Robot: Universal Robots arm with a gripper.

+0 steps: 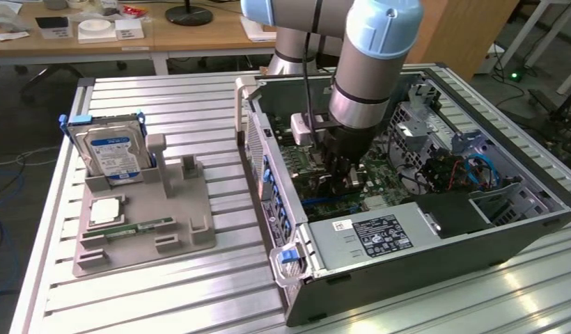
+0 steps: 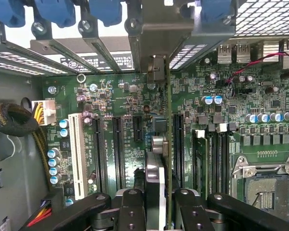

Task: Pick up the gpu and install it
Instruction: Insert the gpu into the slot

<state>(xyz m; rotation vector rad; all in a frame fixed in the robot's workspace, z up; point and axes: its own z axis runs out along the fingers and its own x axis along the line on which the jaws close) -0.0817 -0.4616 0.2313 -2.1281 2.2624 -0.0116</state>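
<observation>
gpu [image 2: 168, 144] edge-on above motherboard [image 2: 115, 96]

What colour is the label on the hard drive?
Blue and white, on the hard drive; clearest in the exterior view.

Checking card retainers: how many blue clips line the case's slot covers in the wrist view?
4 blue clips: three side by side, one beyond the metal bracket; more may be hidden.
</observation>
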